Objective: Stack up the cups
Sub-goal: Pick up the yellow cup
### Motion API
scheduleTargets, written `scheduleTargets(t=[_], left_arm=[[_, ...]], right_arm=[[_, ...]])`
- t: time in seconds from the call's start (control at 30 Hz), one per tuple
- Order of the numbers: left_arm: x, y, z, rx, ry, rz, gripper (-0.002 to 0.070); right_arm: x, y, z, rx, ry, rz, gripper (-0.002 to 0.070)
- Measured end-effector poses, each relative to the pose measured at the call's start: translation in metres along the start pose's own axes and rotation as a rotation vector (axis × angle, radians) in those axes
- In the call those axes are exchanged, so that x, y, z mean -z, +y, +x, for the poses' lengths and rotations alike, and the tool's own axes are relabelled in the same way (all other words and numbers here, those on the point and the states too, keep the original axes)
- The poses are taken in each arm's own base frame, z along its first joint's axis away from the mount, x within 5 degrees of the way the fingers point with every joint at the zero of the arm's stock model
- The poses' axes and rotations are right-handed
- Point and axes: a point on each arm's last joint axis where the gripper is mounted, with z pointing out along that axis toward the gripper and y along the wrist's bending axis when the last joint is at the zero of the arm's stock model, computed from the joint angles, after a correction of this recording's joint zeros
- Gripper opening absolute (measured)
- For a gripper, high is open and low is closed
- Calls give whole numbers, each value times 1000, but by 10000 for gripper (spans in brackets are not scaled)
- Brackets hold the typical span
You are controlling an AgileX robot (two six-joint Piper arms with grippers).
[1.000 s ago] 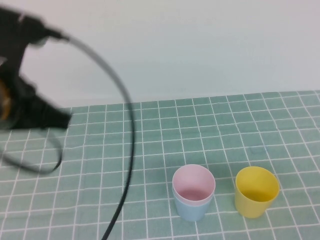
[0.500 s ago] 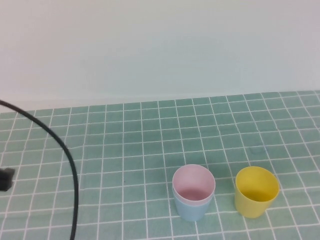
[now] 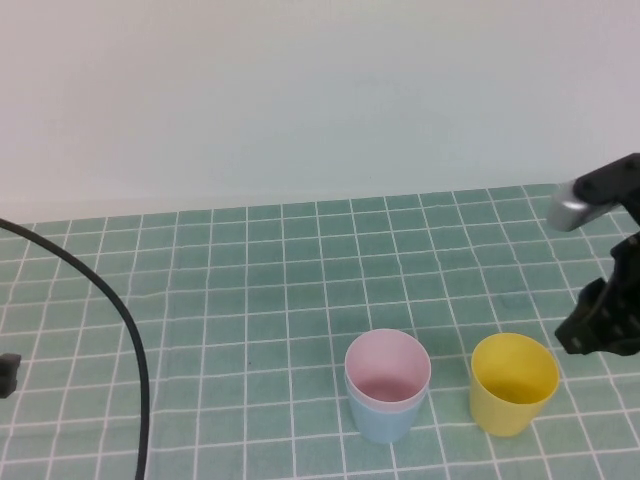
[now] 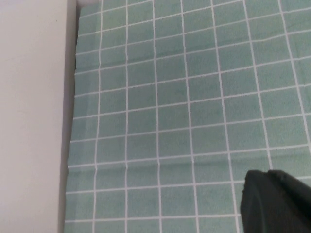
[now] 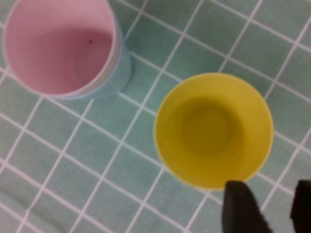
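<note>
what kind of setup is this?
Likely a lab tabletop test bench: a green grid mat against a bare white wall, with only three plastic cups: pink cup nested in blue cup, yellow cup beside. Right gripper hovers near the yellow; left gripper is off left.

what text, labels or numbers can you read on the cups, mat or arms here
None: no word, label, number or sign is readable in any view.
pink cup, nested in the blue cup: plain.
yellow cup: plain.
green grid mat: white lines only.
right pincer, beside the yellow cup's rim: black, unmarked, fingers apart.
left pincer, over bare mat away from the cups: black, unmarked.
</note>
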Motion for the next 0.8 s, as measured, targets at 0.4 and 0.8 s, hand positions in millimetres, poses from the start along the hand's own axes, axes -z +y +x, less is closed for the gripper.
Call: scheduleTargets(t=[0.4, 0.8], left_arm=[[35, 49, 21, 186, -140, 31, -1], [78, 104, 73, 654, -235, -181, -1]], right_arm=[[-47, -16, -11, 15, 44, 13, 414], [-81, -25, -11, 0, 107, 7, 412]])
